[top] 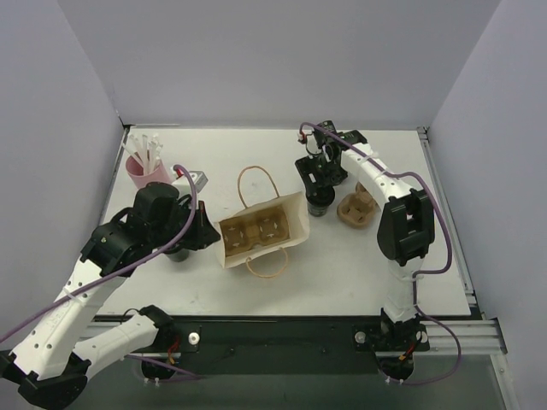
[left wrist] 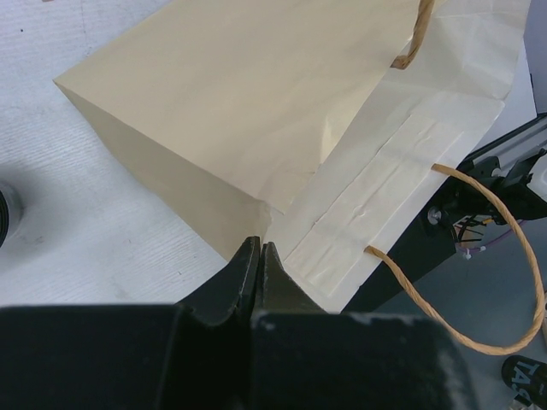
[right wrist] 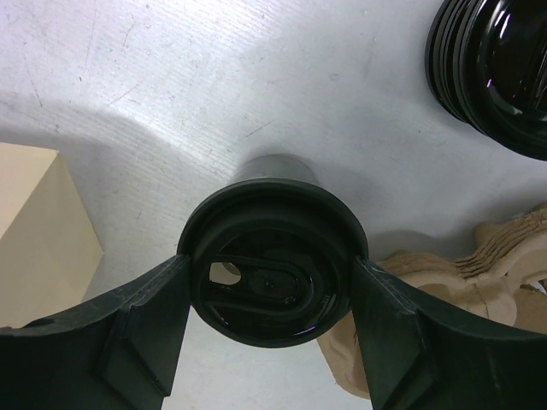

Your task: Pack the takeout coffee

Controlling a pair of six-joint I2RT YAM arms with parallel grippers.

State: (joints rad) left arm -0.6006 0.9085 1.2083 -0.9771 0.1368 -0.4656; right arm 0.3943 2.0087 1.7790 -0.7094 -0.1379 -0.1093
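Takeout coffee (right wrist: pixel 273 213): a small greyish tapered cup under a glossy round lid. It stands upright right of the bench's middle, between the paper bag and the pulp trays.
Right gripper (right wrist: pixel 269 295): jaws spread wide. One matte black finger sits against each side of the lid's rim. Whether they press on it, I cannot tell.
Cream paper bag (left wrist: pixel 214 94): smooth kraft paper with twisted cord handles. It sits near the bench's centre with its mouth up, and a two-well carrier shows inside.
Left gripper (left wrist: pixel 261 256): jaws fully together, tips at the bag's left edge. Whether paper is pinched, I cannot tell.
Pulp trays (top: pixel 356 209): a tan, fibrous stack just right of the cup.
Black lids (right wrist: pixel 500 68): a ribbed, shiny stack beyond the cup.
Pink cup (top: pixel 147 171): holds white sticks, near the far left corner.
Bench (top: pixel 342 273): white and finely grained.
Walls (top: pixel 273 60): plain pale grey on three sides.
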